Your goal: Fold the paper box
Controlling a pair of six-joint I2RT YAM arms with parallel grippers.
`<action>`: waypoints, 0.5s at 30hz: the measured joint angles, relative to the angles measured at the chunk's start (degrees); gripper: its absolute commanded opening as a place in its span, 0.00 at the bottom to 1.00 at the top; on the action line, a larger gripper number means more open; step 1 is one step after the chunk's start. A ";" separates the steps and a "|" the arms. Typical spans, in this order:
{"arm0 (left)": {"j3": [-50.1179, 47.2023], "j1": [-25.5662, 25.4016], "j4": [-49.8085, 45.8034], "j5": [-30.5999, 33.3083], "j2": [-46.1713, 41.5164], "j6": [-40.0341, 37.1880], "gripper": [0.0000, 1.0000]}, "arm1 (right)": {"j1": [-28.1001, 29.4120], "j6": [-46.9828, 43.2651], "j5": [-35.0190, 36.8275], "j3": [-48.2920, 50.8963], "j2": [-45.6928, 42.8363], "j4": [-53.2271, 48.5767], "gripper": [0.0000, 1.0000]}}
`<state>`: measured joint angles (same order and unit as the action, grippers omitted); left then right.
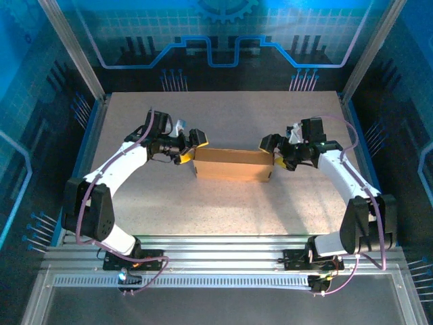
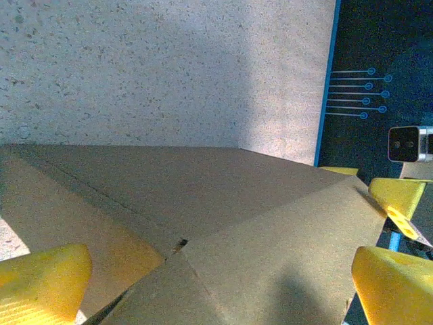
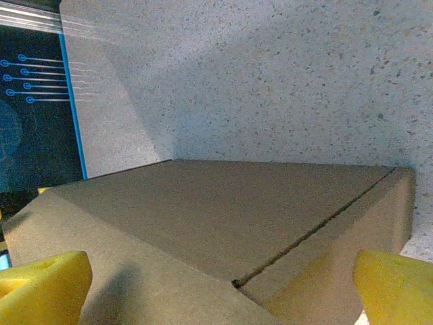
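Paper box (image 1: 233,164) straddled at both ends. Left gripper (image 1: 191,149) wide open, yellow fingers (image 2: 40,284) either side of the box's left end. Not clamped; contact with the cardboard impossible to tell. Right gripper (image 1: 272,152) likewise wide open at the right end, fingertips (image 3: 399,288) flanking that end. Nothing gripped by either.

Outward from there: plain brown cardboard, shallow rectangular shape, closed up, flat lid on top. No print, no tape visible. Straight seam lines across the faces near each end, with a small notch where they meet. Front wall lit, a little paler than the top. Long side running left to right, flat on the speckled grey table (image 1: 223,203). Roughly mid-table, between the two arms, well clear of the table edges.
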<state>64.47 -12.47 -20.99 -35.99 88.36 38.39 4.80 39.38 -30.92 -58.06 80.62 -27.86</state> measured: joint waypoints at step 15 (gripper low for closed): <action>0.44 1.60 -4.98 2.95 -4.02 -10.43 0.99 | -3.28 -6.36 0.07 -1.29 -2.75 -2.54 1.00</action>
<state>64.90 -10.87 -25.98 -33.04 84.33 27.97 1.52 33.01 -30.85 -59.35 77.87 -30.39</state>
